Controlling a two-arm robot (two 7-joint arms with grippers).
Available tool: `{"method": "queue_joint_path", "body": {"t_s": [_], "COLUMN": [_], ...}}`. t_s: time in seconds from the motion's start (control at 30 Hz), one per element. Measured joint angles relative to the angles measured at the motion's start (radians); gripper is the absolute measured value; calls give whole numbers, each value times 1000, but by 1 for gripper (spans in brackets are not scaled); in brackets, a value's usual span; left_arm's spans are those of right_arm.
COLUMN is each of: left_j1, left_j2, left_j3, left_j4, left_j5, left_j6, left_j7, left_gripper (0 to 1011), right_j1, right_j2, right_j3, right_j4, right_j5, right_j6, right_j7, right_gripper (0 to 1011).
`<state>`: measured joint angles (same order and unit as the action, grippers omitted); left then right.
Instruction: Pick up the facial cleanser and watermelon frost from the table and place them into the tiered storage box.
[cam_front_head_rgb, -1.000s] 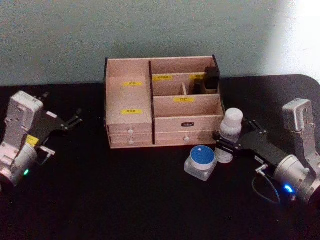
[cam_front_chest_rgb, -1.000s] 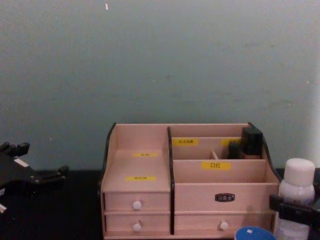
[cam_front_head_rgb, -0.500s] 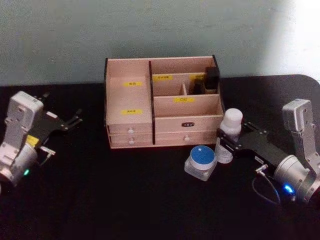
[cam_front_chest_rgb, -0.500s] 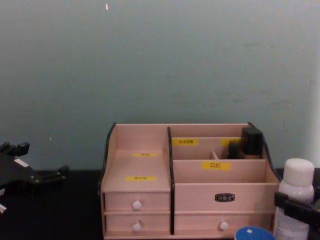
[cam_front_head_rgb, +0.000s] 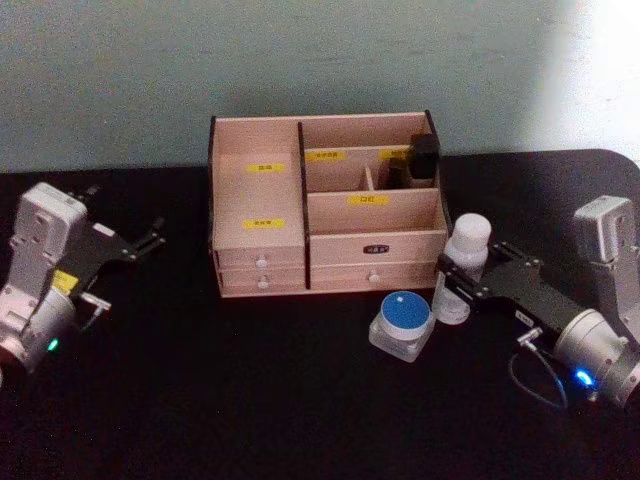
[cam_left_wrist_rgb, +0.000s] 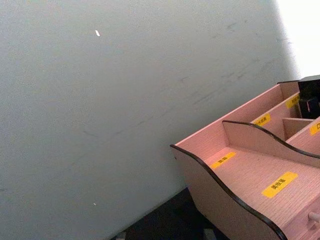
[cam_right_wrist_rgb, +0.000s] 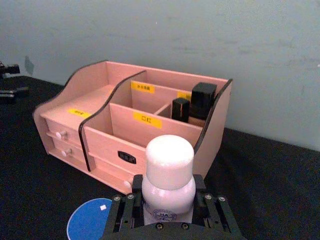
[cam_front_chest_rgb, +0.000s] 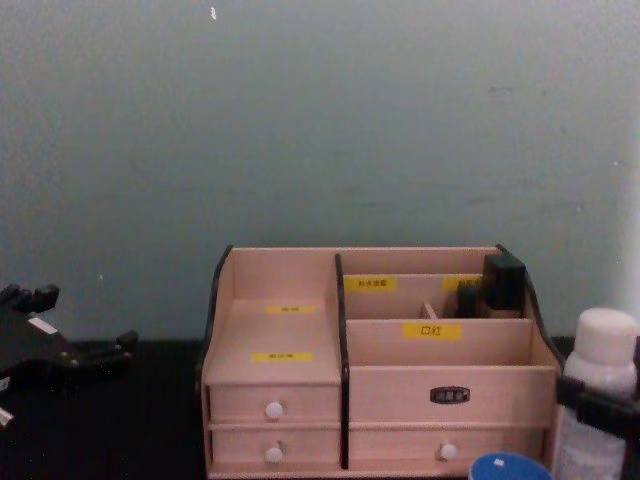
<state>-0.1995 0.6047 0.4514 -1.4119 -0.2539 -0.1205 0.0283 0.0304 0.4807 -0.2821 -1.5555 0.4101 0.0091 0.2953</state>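
We are reading two characters, 口红, on the yellow label of the front right compartment of the tiered storage box (cam_front_head_rgb: 375, 245). Its other yellow labels and the dark badge on the front panel are too small to read. The white bottle (cam_right_wrist_rgb: 168, 175) is showing "HA" low on its body.

The right gripper (cam_front_head_rgb: 455, 290) is reaching in from the tabletop's (cam_front_head_rgb: 250, 400) right edge, its fingers pinching the white bottle upright just beside the box's front right corner. We cannot tell whether the bottle's base is touching the tabletop. The left gripper (cam_front_head_rgb: 152, 236) is hovering near the left edge, fingers spread, well apart from the box.

The box is standing at the middle of the far edge. The blue-lidded jar (cam_front_head_rgb: 402, 320) is sitting just in front of the box, close beside the bottle. Two black containers (cam_right_wrist_rgb: 202, 100) are standing in the box's back right compartment.
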Motion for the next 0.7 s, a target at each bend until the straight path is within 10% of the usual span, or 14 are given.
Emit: {"method": "queue_joint_path", "body": {"t_s": [0.43,0.7], "left_j1": [0,0], "left_j2": [0,0], "left_j3": [0,0], "left_j4": [0,0], "left_j5": [0,0], "left_j6": [0,0], "left_j7": [0,0], "left_gripper": [1001,1001], "right_j1": [-62,5], "right_j2": [37,38], "right_j3": [90,80], "right_j4": [-170,-173], "right_j5": [69,97], "right_j6": [39,46], "right_j7": [71,104], "right_gripper": [590,590]}}
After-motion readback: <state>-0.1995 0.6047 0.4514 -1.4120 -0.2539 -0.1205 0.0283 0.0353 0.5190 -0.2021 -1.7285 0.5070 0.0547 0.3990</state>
